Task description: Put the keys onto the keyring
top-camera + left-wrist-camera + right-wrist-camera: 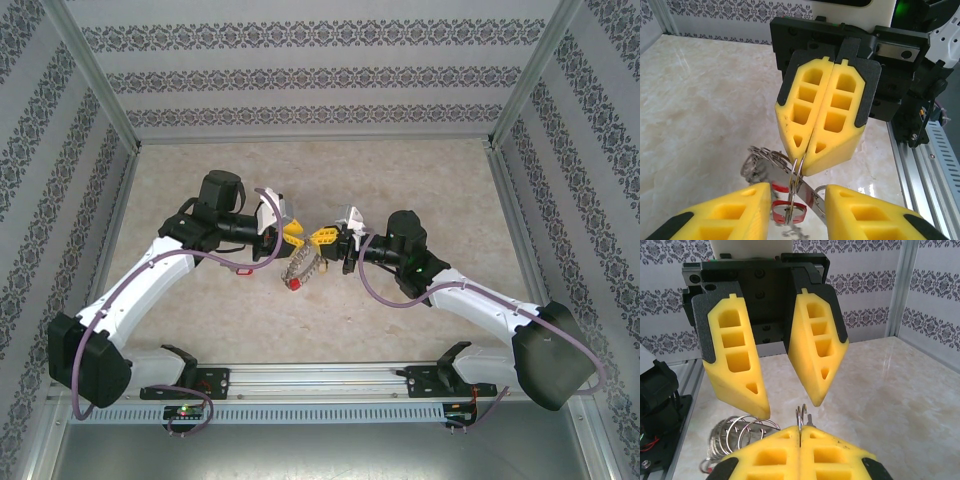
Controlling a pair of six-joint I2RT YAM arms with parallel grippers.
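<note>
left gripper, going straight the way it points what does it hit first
Most likely the right gripper, facing it head-on and shut on the keyring, whose loops would pass between the left gripper's open jaws. Depth is unclear.

Beige marbled table (320, 170) between grey-patterned walls (300, 60).

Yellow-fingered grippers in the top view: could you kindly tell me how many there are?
2. The left gripper, jaws apart, is left of centre; the right gripper, shut on the grey looped metal keyring, faces it from the right. Neither is hidden.
</note>
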